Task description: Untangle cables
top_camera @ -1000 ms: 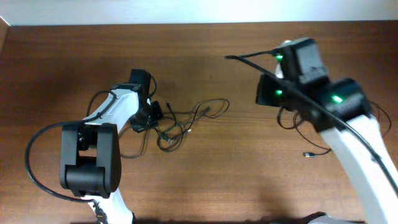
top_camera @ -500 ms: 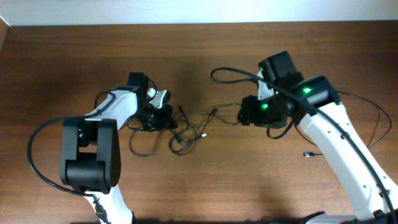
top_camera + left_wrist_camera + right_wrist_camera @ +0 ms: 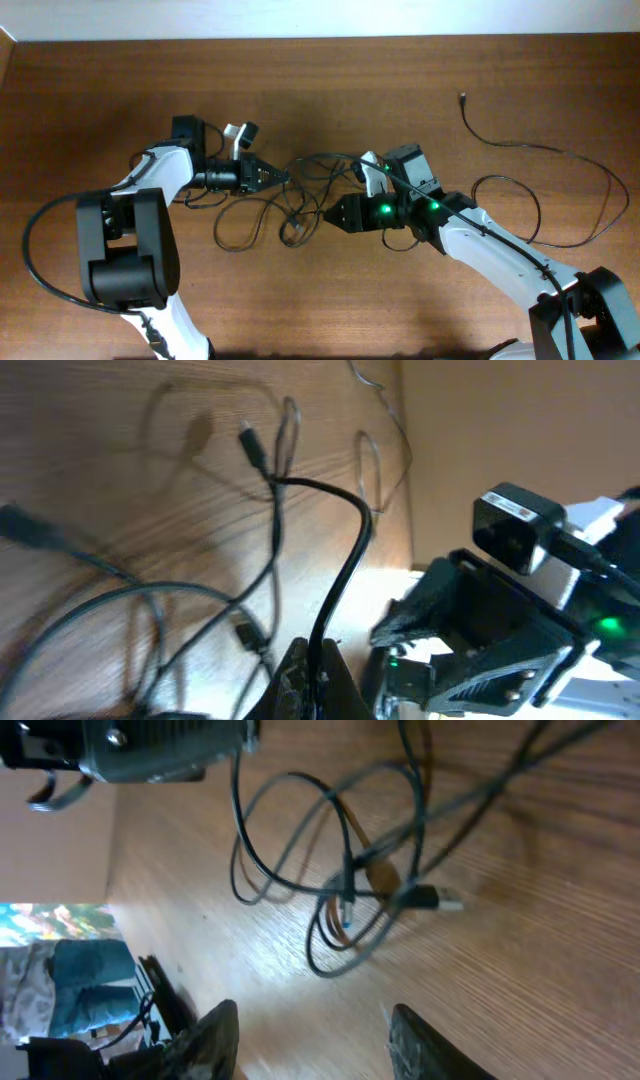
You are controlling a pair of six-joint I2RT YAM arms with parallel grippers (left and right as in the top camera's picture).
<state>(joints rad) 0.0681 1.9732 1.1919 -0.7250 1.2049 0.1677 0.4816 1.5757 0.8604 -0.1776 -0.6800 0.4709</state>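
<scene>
The cables lie as a tangle of thin black cords on the table's middle. My left gripper points right at the tangle's upper edge and is shut on one cord. In the left wrist view that cord rises from between the closed fingertips and arcs over the other loops. My right gripper points left at the tangle's right side. Its fingers stand apart with only bare wood between them, a little short of the knotted loops and a silver-tipped plug.
A separate long black cord lies spread out over the right half of the table, its plug near the back. The right gripper's fingertips are close beside my left gripper. The table's back edge runs along the top.
The right arm has swung from the back right to the tangle's right side and its gripper has opened. A long cord now lies spread out at the right. The left gripper has turned to point right.
</scene>
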